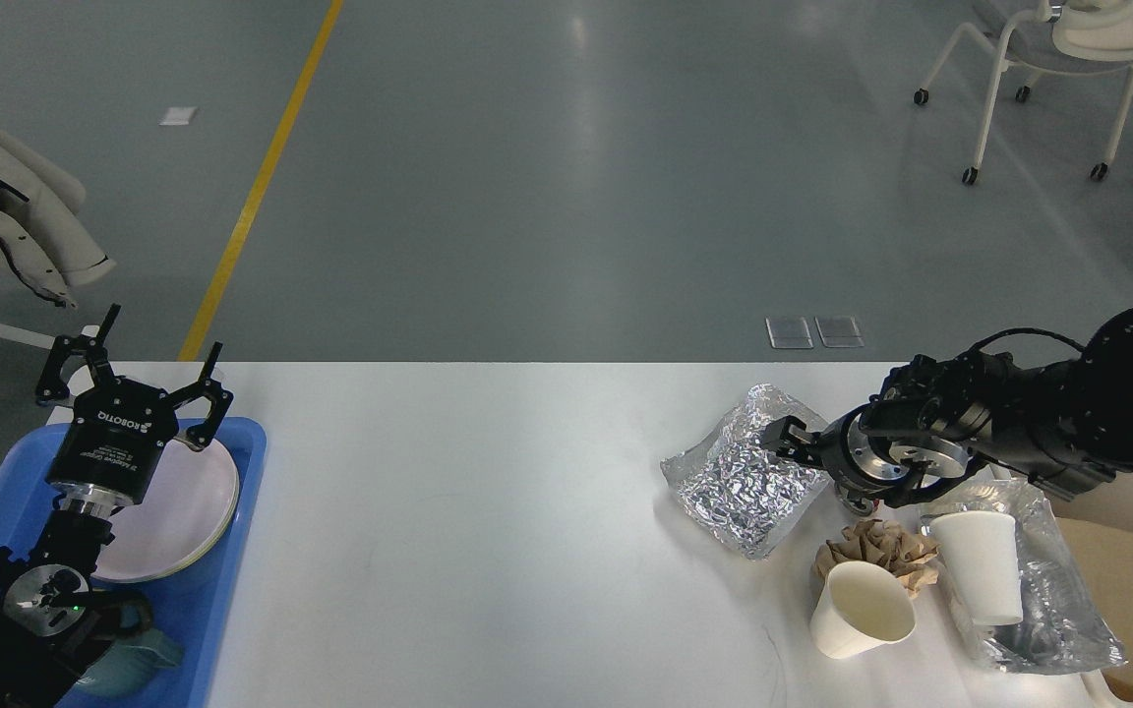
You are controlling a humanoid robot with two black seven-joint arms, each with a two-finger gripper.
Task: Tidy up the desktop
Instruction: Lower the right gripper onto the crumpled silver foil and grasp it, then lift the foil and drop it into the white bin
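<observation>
The white desktop (488, 511) fills the lower view. My left gripper (134, 364) is open and empty, raised over a white plate (183, 501) in a blue tray (242, 551) at the left edge. My right gripper (783, 442) points left and touches the right edge of a crumpled silver foil bag (744, 472); its fingers look closed on the foil. In front of it lie a crumpled brown paper (876, 551), an upright white paper cup (857, 610) and a tipped white paper cup (980, 565) on a clear plastic bag (1058, 600).
A cream bin (1132, 590) stands off the table's right edge. A teal object (129, 664) lies in the blue tray near my left arm. A white chair (1048, 59) stands on the floor far back right. A yellow floor line (262, 177) runs behind the table.
</observation>
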